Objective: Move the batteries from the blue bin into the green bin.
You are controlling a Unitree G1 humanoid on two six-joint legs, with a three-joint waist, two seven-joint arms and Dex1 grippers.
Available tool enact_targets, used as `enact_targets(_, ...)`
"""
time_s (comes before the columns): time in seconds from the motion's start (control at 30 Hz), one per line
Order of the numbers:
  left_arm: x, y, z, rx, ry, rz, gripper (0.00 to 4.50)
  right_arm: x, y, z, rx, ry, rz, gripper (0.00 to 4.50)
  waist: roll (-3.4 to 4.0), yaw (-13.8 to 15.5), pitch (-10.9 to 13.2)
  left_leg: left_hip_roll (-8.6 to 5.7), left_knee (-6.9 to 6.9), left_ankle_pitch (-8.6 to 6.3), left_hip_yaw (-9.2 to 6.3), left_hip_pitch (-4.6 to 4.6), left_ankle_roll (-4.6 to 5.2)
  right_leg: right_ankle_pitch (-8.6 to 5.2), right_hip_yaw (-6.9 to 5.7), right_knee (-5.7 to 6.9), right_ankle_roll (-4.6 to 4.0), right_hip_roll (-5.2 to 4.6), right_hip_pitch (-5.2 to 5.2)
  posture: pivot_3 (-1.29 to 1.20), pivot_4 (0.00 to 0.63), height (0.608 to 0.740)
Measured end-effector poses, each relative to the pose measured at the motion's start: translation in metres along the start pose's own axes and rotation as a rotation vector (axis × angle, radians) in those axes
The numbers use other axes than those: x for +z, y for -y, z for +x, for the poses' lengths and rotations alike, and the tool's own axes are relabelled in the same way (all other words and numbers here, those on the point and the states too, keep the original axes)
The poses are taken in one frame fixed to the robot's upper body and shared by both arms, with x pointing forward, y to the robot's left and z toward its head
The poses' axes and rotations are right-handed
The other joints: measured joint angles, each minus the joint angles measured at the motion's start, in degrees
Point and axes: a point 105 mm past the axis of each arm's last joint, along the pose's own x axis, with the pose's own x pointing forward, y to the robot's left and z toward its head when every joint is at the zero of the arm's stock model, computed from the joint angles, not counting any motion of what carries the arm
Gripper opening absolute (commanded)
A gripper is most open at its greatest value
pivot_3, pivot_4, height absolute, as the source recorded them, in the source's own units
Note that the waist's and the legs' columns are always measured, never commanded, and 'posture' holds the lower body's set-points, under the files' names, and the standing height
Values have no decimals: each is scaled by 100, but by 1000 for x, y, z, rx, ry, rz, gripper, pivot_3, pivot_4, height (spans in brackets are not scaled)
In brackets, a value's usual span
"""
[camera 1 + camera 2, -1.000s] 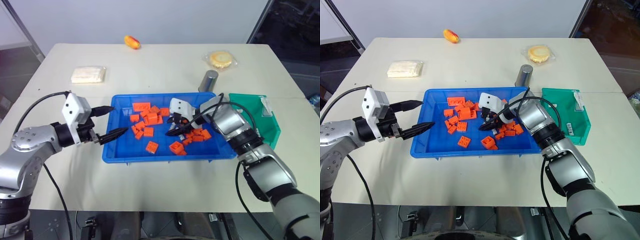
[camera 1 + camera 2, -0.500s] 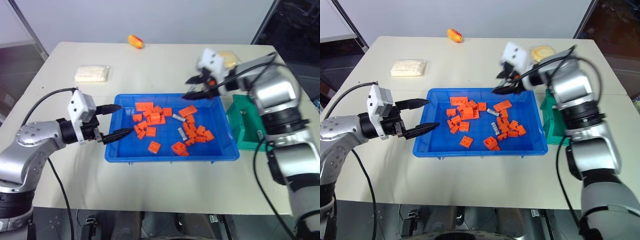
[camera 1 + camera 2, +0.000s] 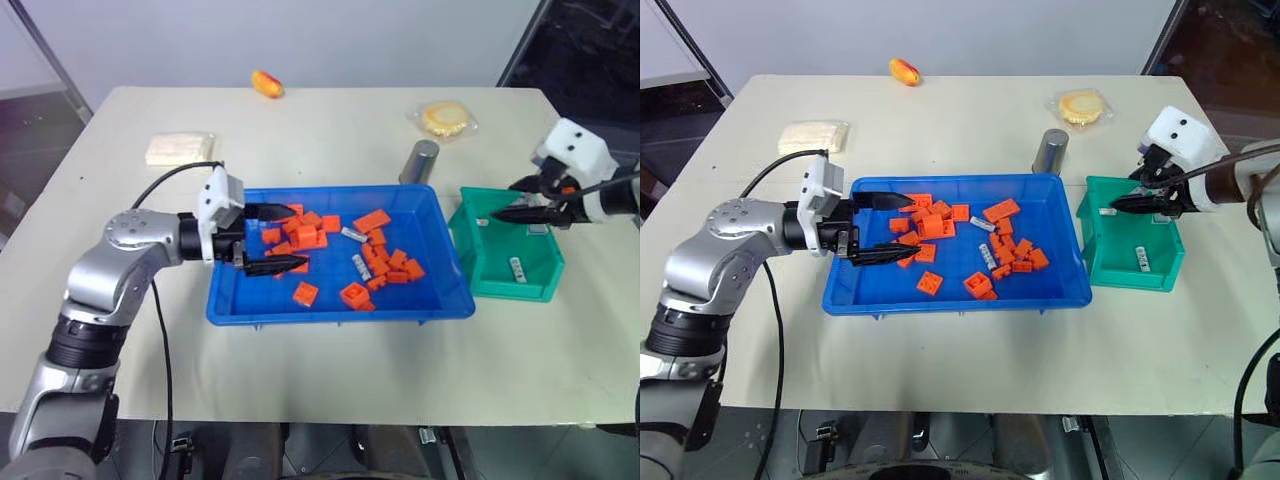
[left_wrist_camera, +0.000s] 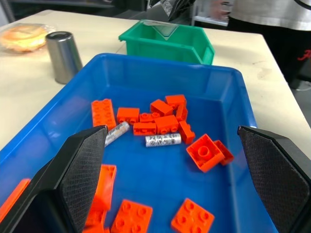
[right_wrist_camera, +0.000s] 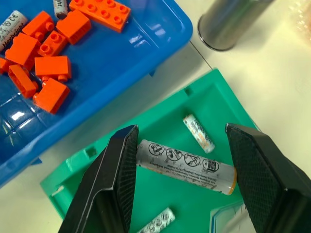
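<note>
Right gripper (image 5: 182, 167) pinches a battery (image 5: 186, 166) crosswise between its fingers, green bin (image 5: 146, 194) straight beneath — release squarely there. Left gripper (image 4: 175, 160) spread wide, remaining batteries (image 4: 163, 140) beyond its fingertips — centre before closing.

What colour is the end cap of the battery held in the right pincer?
Orange, on a silvery battery with dark markings; the right wrist view shows it best.

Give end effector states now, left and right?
Left end effector: open, empty, over the blue bin.
Right end effector: shut on a battery, above the green bin.
</note>
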Motion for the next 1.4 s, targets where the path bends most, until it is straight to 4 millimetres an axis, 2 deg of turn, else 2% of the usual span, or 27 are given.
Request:
enact_targets(0.07, -1, -5, 0, 4, -8, 7, 4500, -7, -3, 1, -1, -10, 18, 2227, 0, -6, 0, 0, 0, 0, 0, -2, 0, 0, 0, 0, 0, 0, 0, 0, 150, 740)
enact_targets(0.1, -2, -6, -1, 6, -11, 10, 4500, -10, -6, 3, 4, -17, 23, 3270, 0, -11, 0, -1, 0, 0, 0, -2, 0, 0, 1, 0, 0, -1, 0, 0, 150, 740)
enact_targets(0.2, -4, -8, -2, 7, -19, 7, 4500, -20, -8, 6, 3, -38, 49, 4444, 0, -16, 0, -1, 1, 0, 0, -4, 0, 0, 1, -1, 0, -3, -1, 0, 150, 740)
enact_targets(0.4, -4, -9, -5, 14, -23, 11, 4500, -16, -1, 5, -39, -20, 40, 4444, 0, -26, 0, -1, 2, 0, 0, -4, 0, 0, 1, -1, 0, -3, -1, 0, 150, 740)
enact_targets(0.47, -3, -11, -7, 30, -27, 16, 4500, -1, 7, 3, -78, 32, 30, 4444, 1, -47, 0, -1, 1, 0, 0, -3, 0, 0, 2, 0, 0, -4, -2, 0, 150, 740)
enact_targets(0.53, -4, -14, -11, 57, -31, 17, 4500, 25, 8, 6, -86, 133, 29, 4444, 1, -76, 0, 3, 0, 0, 0, 1, 0, 0, 2, 0, 0, 2, -2, 0, 150, 740)
enact_targets(0.57, -5, -15, -14, 75, -37, 18, 4500, 43, 4, 11, -63, 201, 31, 4444, 1, -93, 0, 5, -2, 0, -2, 2, 0, 0, 2, 2, 0, 5, -2, 0, 150, 740)
enact_targets(0.63, -5, -17, -20, 112, -35, 20, 4500, 64, -10, 23, 5, 272, 24, 4444, 0, -72, 0, 7, -4, 0, -10, 1, 0, -1, -1, 5, -1, 8, -2, 0, 150, 740)
enact_targets(0.73, -10, -19, -32, 170, -52, 8, 4500, 74, -29, 39, 99, 311, 63, 4444, 0, -20, 0, 2, 0, 0, -12, -14, 0, -1, -1, 4, -1, 1, -7, 0, 150, 740)
enact_targets(0.87, -11, -16, -41, 223, -65, 9, 4500, 86, -61, 49, 256, 346, 94, 4444, 0, 55, 0, -11, 11, 0, -10, -27, 0, 0, -2, 4, 1, -19, -11, 0, 150, 740)
enact_targets(0.97, -9, -11, -45, 245, -58, 6, 4500, 84, -87, 59, 355, 330, 91, 4444, -2, 117, -1, -11, 13, 0, -12, -27, 0, 1, -6, 3, 1, -18, -9, 0, 150, 740)
enact_targets(1.17, -3, -6, -49, 291, -34, -5, 4500, 63, -119, 87, 442, 248, 153, 4444, -3, 112, -2, -11, 13, 0, -13, -26, 0, 1, -7, 7, 1, -15, -11, 0, 150, 740)
enact_targets(1.4, -4, -1, -48, 305, -32, -23, 4500, 53, -142, 98, 495, 192, 136, 4444, -3, 99, -2, -9, 12, 0, -14, -24, -1, 0, -7, 8, 1, -11, -11, 0, 150, 740)
